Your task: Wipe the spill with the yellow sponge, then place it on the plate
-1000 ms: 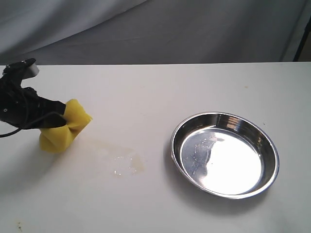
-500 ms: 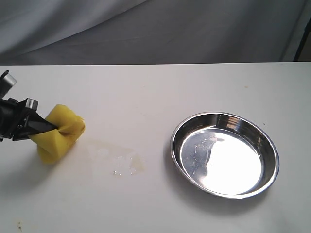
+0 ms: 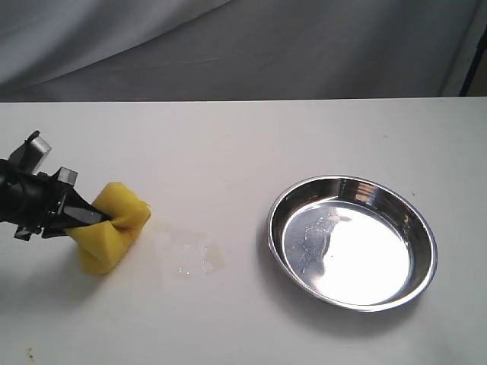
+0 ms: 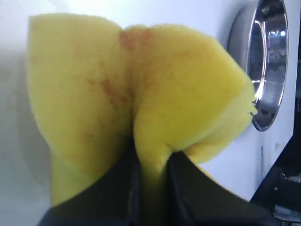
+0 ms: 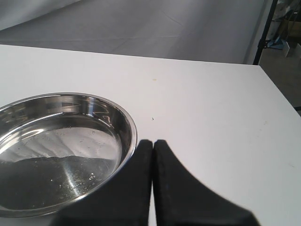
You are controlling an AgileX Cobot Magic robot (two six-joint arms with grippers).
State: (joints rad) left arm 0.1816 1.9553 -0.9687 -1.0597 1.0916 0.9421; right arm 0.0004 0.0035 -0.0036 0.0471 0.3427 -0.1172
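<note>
Left gripper (image 3: 99, 216) reaches in low from the left, clamped on the yellow sponge (image 3: 116, 237); right gripper (image 5: 153, 147) has its fingers pressed together.

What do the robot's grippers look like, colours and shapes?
The left gripper is matte black, with small silver-grey metal parts on its body and narrow tapering fingers. The right gripper shows only two black wedge-shaped fingers, wide at the base and narrowing to blunt tips. No markings are visible on either.

**Staged bench in a robot lab**

You are working at a lab test setup. A plain white table (image 3: 251, 137) stands before a draped grey cloth backdrop (image 3: 304, 46). A black stand pole (image 5: 263, 33) rises beside its far corner, and the black left gripper (image 3: 97, 217) reaches over the tabletop.
</note>
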